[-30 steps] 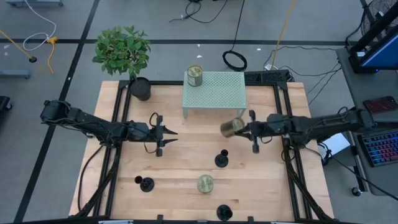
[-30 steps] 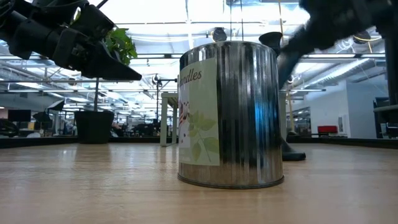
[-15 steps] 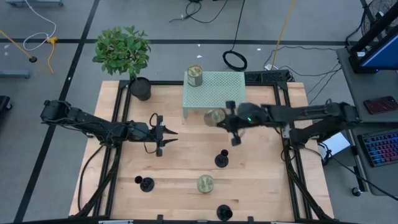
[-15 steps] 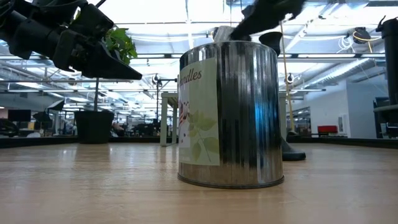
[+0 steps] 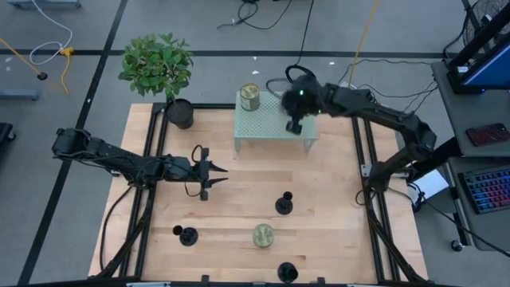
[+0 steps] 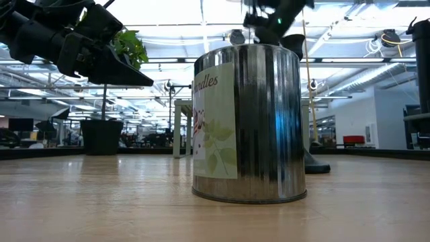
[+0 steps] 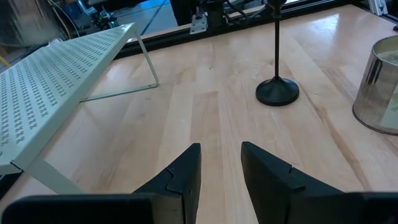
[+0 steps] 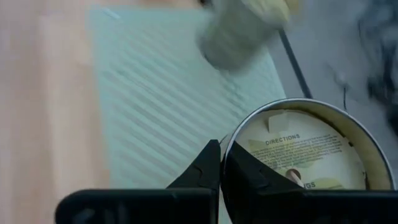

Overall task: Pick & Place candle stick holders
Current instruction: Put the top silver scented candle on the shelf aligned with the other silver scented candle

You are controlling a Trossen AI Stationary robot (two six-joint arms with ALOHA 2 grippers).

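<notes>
**Right gripper holding brass cup above perforated shelf; left arm idle**

Right arm: reaching across the far side of the table, right gripper [image 5: 293,119] above the pale green perforated shelf [image 5: 275,127]. Fingers [image 8: 205,169] clamped on the rim of a brass-coloured cup [image 8: 305,152]; label inside the open top facing the wrist camera, word "DIRECTIONS" legible. Held cup hidden under the wrist from overhead. Contact between cup and shelf surface: cannot tell.

Second brass cup [image 5: 250,96] upright at the shelf's far left corner, also visible blurred in the right wrist view [image 8: 239,31], apart from the held one.

Third brass cup [image 5: 263,234] standing on the wooden table [image 5: 335,231] toward the near edge; fills the middle of the low view [image 6: 247,122], label side turned left.

Three black stemmed holders on the table, all upright: one [image 5: 284,204] near centre, just beyond the third cup; one [image 5: 188,235] near left; one [image 5: 288,272] at the near edge. Central one in left wrist view [image 7: 277,87], round base flat on the wood.

Left gripper [image 5: 213,176] hovering over the table left of centre, pointing toward the middle; fingers [image 7: 186,174] parted by a narrow gap, nothing between them.

Black plant pot [image 5: 180,113] with green plant at the far left corner of the table.
</notes>
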